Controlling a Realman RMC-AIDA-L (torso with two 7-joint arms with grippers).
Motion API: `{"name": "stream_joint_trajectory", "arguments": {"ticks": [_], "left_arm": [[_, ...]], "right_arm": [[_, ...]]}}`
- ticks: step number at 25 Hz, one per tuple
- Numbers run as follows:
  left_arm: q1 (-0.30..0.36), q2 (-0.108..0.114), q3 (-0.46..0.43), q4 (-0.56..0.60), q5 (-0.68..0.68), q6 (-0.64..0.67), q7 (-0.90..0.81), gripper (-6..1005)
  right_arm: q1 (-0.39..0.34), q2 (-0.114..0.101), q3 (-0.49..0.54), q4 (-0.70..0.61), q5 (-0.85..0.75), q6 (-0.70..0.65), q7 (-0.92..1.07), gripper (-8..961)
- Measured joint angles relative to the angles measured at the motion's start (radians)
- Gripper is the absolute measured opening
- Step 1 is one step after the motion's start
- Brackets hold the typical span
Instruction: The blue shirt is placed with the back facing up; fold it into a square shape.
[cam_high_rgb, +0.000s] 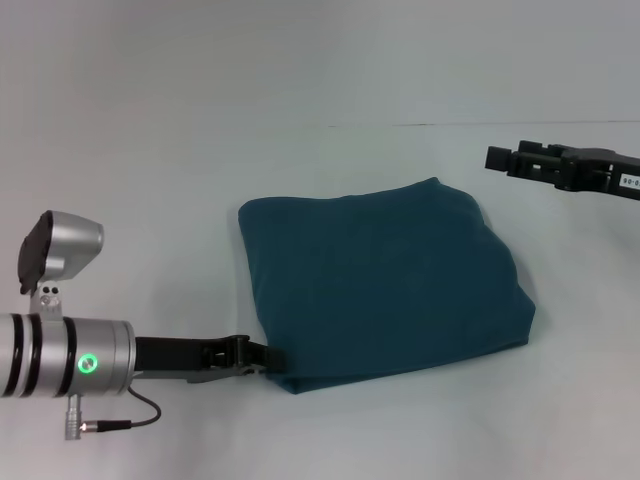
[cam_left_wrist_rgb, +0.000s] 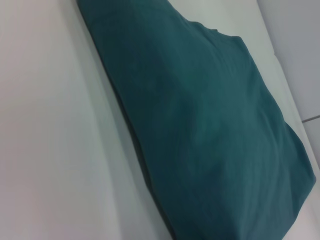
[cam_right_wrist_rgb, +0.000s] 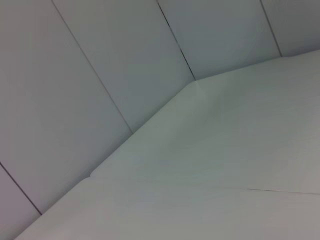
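The blue shirt (cam_high_rgb: 380, 285) lies folded into a roughly square bundle in the middle of the white table. In the left wrist view the blue shirt (cam_left_wrist_rgb: 200, 125) fills most of the picture, seen along its folded edge. My left gripper (cam_high_rgb: 262, 357) is low at the shirt's front left corner, touching its edge. My right gripper (cam_high_rgb: 500, 158) hangs above the table at the back right, well apart from the shirt. The right wrist view shows no shirt.
The white table (cam_high_rgb: 130, 200) stretches all around the shirt. The table's far edge and the panelled wall (cam_right_wrist_rgb: 100, 60) behind it show in the right wrist view. A thin cable (cam_high_rgb: 130, 420) loops under the left arm.
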Motion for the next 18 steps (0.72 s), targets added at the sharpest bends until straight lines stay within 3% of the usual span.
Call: {"name": "stream_joint_trajectory", "arguments": {"ticks": [18], "left_arm": [[0.034, 0.035, -0.058, 0.038, 0.021, 0.012, 0.018, 38]], "right_arm": [[-0.001, 0.008, 0.006, 0.002, -0.001, -0.003, -0.001, 844]]}}
